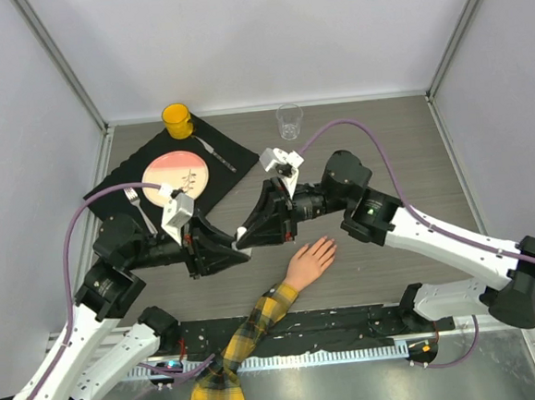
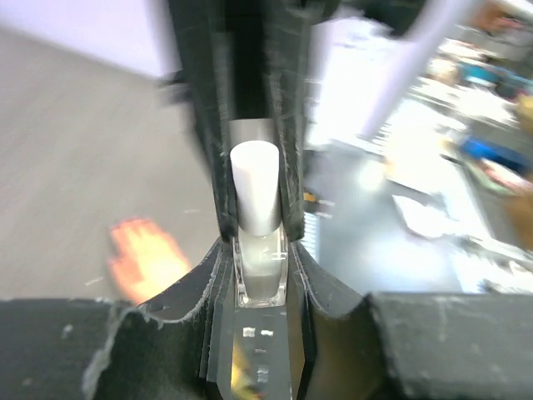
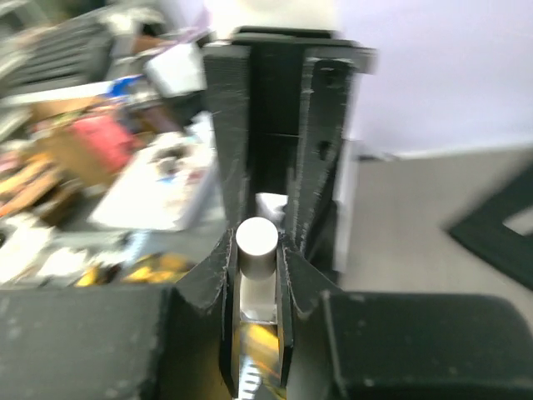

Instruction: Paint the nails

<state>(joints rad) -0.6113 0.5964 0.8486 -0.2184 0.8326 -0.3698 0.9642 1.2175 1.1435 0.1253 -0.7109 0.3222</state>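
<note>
The left pincer is pinching the small clear, glassy bottle by its body. The right pincer is pressing together on the smooth, round white cap, and the two are meeting nose to nose over the middle of the bench. The matte peach mannequin hand is lying just beside them, toward the near edge and slightly right, with its long axis running from the plaid sleeve toward the far right corner. The nails, too tiny to make out, are sitting at the fingertips, seemingly nearer the right pincer.
</note>
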